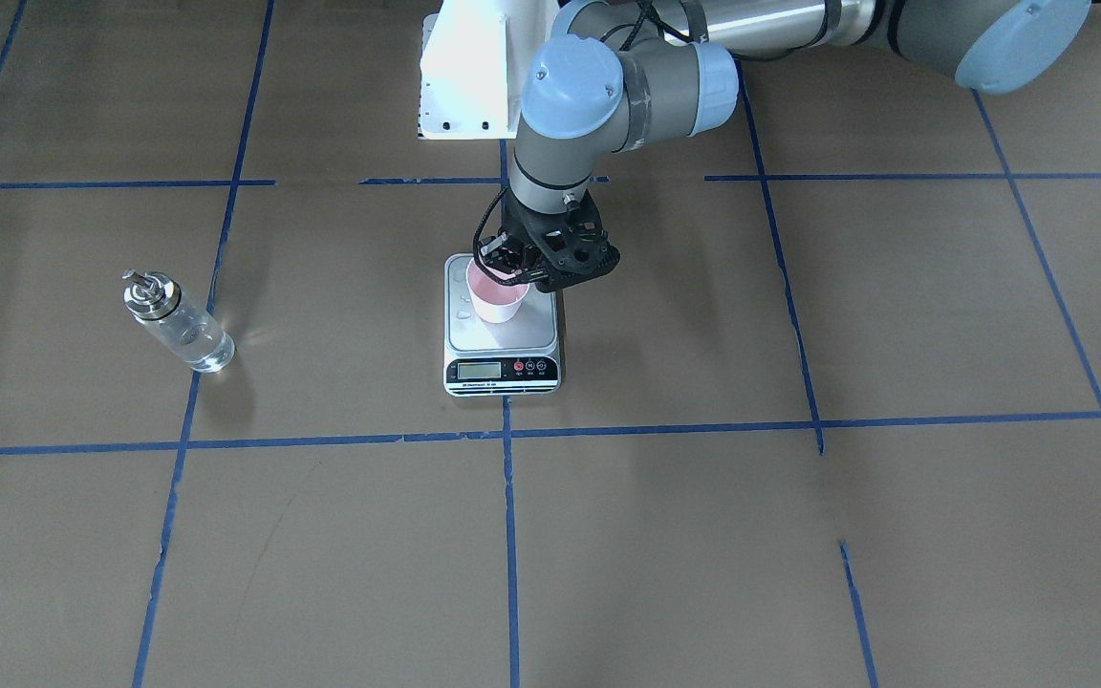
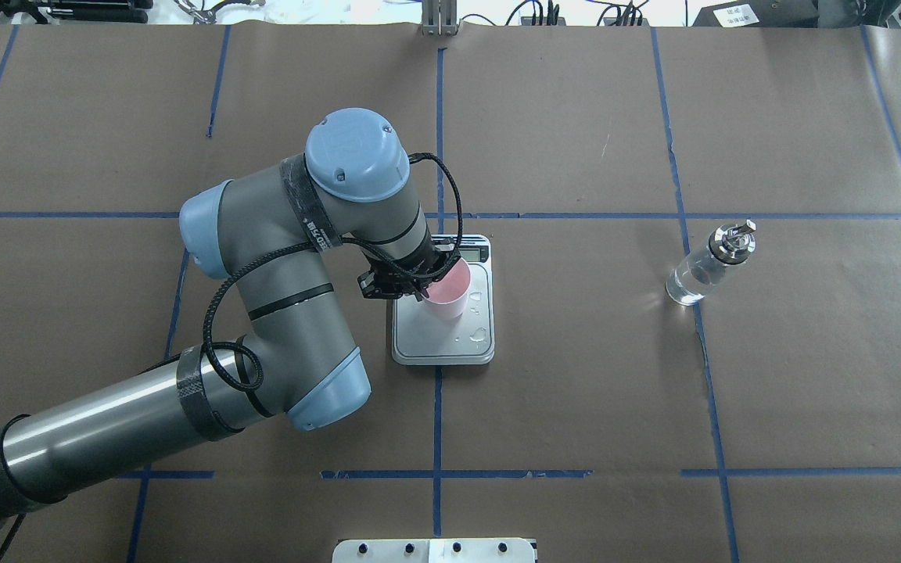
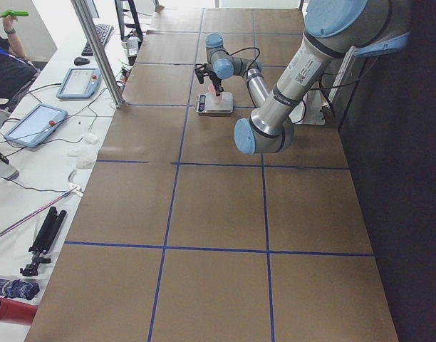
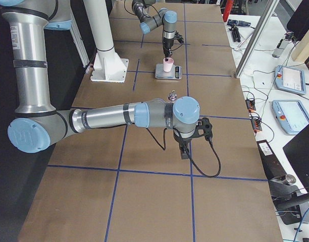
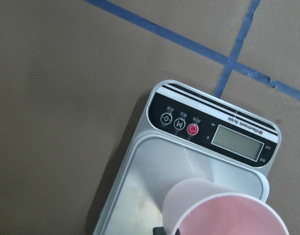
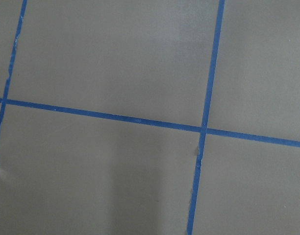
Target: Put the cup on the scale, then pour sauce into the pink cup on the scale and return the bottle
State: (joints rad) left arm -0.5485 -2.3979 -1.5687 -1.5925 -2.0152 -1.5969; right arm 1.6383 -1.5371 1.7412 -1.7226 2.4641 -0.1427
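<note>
The pale pink cup (image 1: 496, 296) stands over the steel platform of the scale (image 1: 503, 368) near the table's middle; whether its base touches the platform I cannot tell. My left gripper (image 1: 514, 270) comes down from above and is shut on the cup's rim. In the left wrist view the cup (image 5: 223, 210) fills the lower right above the scale (image 5: 189, 127). The clear bottle (image 2: 707, 263) with its metal spout stands alone on the robot's right side. My right gripper (image 4: 187, 148) hangs near the bottle (image 4: 171, 96); I cannot tell whether it is open or shut.
Brown paper with a grid of blue tape (image 2: 437, 407) covers the table. Water drops (image 2: 479, 336) lie on the scale's platform. A white mount plate (image 1: 464, 76) sits at the robot's base. Tablets and cables lie on side benches (image 3: 40, 125).
</note>
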